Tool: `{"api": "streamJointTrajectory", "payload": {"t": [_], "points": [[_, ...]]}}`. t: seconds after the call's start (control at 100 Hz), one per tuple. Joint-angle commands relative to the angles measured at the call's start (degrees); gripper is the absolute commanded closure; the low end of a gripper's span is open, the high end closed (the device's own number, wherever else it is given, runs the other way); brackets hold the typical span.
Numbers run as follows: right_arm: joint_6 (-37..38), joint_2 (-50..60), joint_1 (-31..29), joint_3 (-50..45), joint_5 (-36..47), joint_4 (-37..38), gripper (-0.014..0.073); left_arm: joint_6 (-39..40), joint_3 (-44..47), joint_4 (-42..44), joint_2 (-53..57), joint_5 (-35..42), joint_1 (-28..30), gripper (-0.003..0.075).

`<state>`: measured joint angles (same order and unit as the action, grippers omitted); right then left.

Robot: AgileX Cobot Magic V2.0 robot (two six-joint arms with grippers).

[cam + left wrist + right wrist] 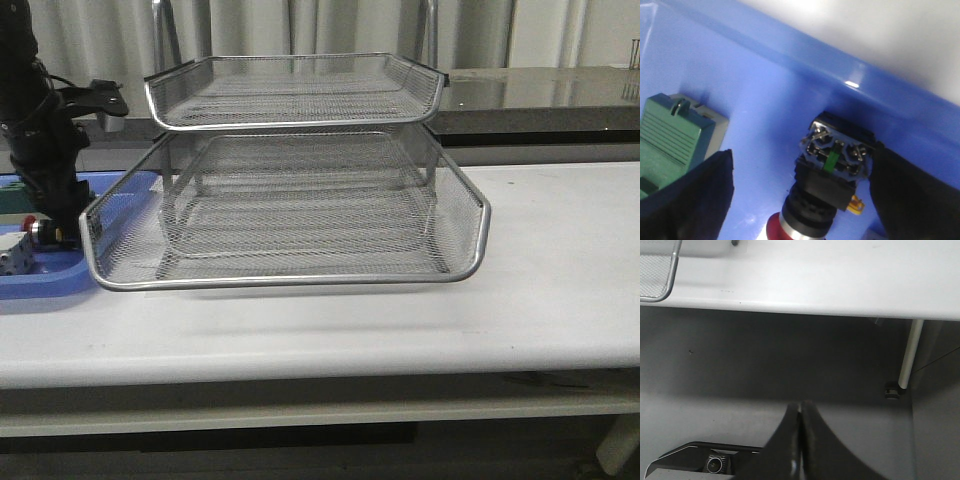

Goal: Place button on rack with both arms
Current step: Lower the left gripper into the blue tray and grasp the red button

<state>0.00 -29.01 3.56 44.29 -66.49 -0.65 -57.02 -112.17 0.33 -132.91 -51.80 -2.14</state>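
Observation:
The button [832,172], with a red cap, a black body and a blue end, lies on its side in the blue tray [765,85]. My left gripper [804,150] is open around it. One finger [910,195] is close against the button's end and the other finger [690,200] stands well apart. In the front view the left arm [40,140] reaches down at the far left over the button [33,226], beside the rack [300,270]. My right gripper [800,407] is shut on nothing, out beyond the table's front edge, and does not show in the front view.
A green block [675,140] lies in the blue tray beside the left finger. A white block [14,256] sits near the tray's [40,285] front. The rack's lowest tray is slid out forward, its corner [660,275] over the white table [815,290]. A table leg [907,360] stands below.

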Motion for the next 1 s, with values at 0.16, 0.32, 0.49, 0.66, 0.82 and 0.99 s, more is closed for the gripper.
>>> {"api": "streamJointTrajectory", "payload": {"t": [0.16,0.32,0.49,0.66,0.82,0.99], "points": [[-0.40,-0.21,-0.04,1.34,2.79,0.07,0.0655,0.10,-3.34,-0.64,1.42,0.50,1.76,0.0176],[-0.40,-0.21,-0.04,1.34,2.79,0.07,0.0655,0.10,-3.34,-0.90,0.74,0.40,3.22,0.0176],[-0.40,-0.21,-0.04,1.34,2.79,0.07,0.0655,0.02,-3.34,-2.45,0.40,0.50,4.06,0.0176],[-0.40,-0.21,-0.04,1.34,2.79,0.07,0.0655,-1.40,-3.34,-3.51,0.40,0.62,4.18,0.0276],[-0.40,-0.21,-0.04,1.34,2.79,0.07,0.0655,-1.50,-3.34,-3.61,0.40,0.52,4.28,0.0467],[-0.40,-0.21,-0.04,1.34,2.79,0.07,0.0655,-1.50,-3.81,-3.08,0.40,0.73,4.28,0.0651]]}}
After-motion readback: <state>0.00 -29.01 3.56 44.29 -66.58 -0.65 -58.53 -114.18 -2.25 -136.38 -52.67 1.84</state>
